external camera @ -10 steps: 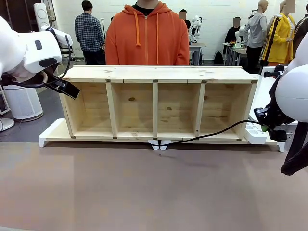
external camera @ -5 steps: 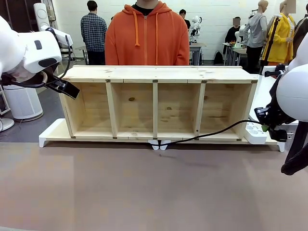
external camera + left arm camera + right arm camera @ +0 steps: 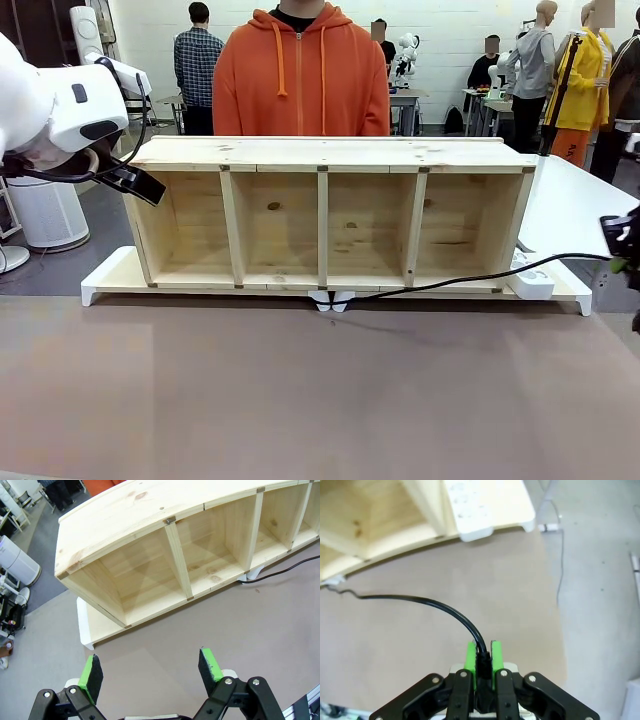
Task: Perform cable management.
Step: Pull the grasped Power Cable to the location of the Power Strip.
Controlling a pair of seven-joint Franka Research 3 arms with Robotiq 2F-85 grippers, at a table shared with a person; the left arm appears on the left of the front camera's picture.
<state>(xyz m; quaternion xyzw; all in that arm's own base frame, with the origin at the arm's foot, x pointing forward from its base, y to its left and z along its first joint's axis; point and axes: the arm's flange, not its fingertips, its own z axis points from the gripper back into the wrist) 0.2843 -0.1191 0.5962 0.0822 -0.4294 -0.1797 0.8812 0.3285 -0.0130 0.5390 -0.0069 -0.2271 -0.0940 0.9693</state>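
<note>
The cable (image 3: 470, 279) is a thin black cord running from the white clips under the shelf's middle out to the right. My right gripper (image 3: 622, 245) holds its end at the picture's right edge, above the table. In the right wrist view the right gripper (image 3: 482, 656) is shut on the cable's black plug end, and the cable (image 3: 432, 601) arcs away to the left over the brown table. My left gripper (image 3: 151, 669) hangs open and empty above the table, in front of the wooden shelf's (image 3: 150, 530) left end. The cable (image 3: 282, 571) shows far off there.
The long wooden shelf (image 3: 330, 152) lies on a white base (image 3: 105, 275) across the table's far side. A white power strip (image 3: 530, 284) lies at its right end, also seen as the power strip (image 3: 470, 502). A person in an orange hoodie (image 3: 300, 80) stands behind the shelf.
My right gripper has moved right, away from the power strip to the picture's edge, drawing the cable's end out with it. The left arm has not moved.
</note>
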